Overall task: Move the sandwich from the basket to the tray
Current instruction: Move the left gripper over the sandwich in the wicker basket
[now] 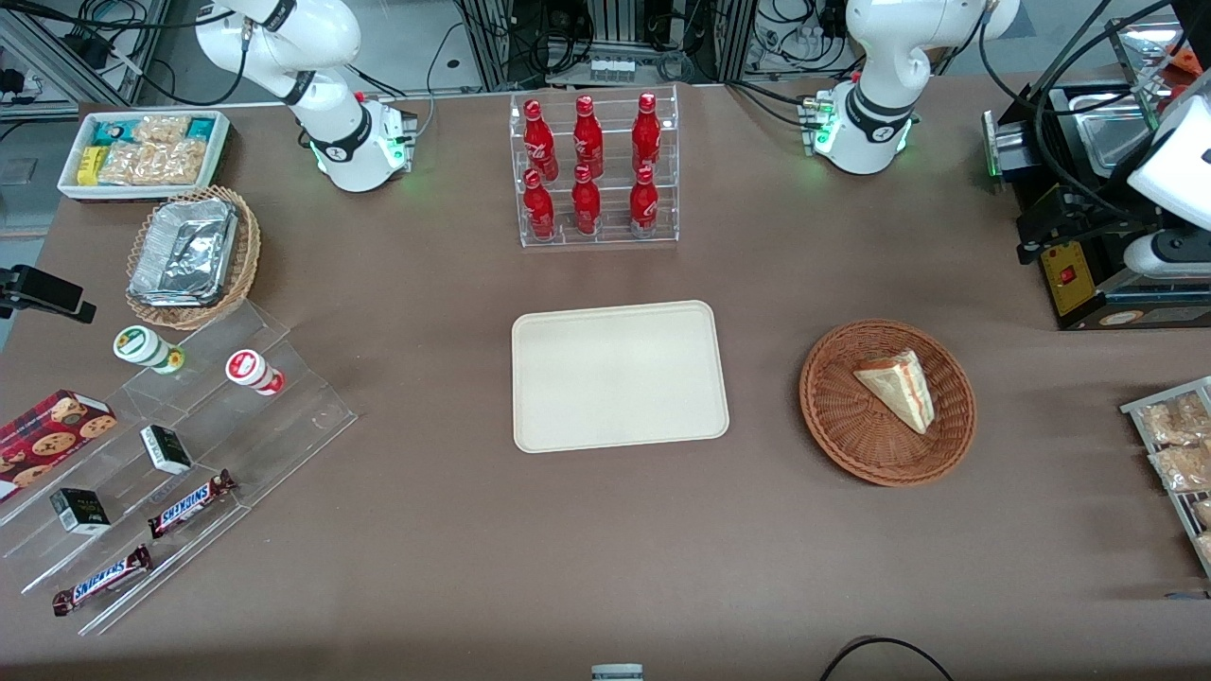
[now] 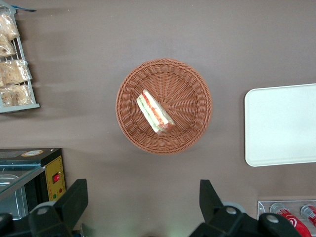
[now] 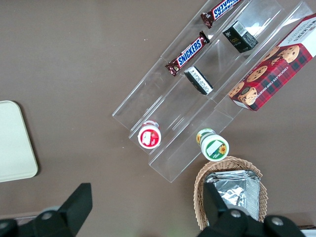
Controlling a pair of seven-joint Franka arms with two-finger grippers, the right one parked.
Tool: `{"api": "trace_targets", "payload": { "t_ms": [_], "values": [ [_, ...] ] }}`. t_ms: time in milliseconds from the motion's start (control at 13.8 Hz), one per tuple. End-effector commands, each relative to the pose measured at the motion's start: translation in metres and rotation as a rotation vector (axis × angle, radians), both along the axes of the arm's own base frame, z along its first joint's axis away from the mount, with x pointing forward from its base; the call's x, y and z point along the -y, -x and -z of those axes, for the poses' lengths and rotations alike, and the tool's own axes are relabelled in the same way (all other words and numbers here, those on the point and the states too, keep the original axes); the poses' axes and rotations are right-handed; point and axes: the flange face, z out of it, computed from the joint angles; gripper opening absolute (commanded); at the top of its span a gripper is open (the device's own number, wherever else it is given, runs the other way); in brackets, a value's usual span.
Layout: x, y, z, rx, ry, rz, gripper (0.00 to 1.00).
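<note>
The sandwich (image 1: 897, 386) is a pale triangular wedge with a pink, yellow and green layered edge, lying in the round reddish-brown wicker basket (image 1: 833, 426). The cream tray (image 1: 620, 376) lies flat and bare beside the basket, toward the parked arm's end. In the left wrist view the sandwich (image 2: 154, 111) lies in the basket (image 2: 192, 98), with the tray (image 2: 281, 123) beside it. My left gripper (image 2: 143, 186) is open and empty. It hangs high above the bare table, farther from the front camera than the basket and well apart from it.
A clear rack of red bottles (image 1: 594, 170) stands farther back than the tray. A black machine (image 1: 1088, 255) and a wire rack of snack bags (image 1: 1178, 445) sit at the working arm's end. A stepped acrylic stand (image 1: 180, 454) and a foil-tray basket (image 1: 194, 255) sit at the parked arm's end.
</note>
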Motion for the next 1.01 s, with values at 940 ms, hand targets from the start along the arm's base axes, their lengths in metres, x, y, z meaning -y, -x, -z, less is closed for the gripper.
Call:
{"api": "trace_targets", "payload": {
  "t_ms": [940],
  "values": [
    [-0.002,0.012,0.250,0.128,0.028,-0.256,1.00]
  ]
}}
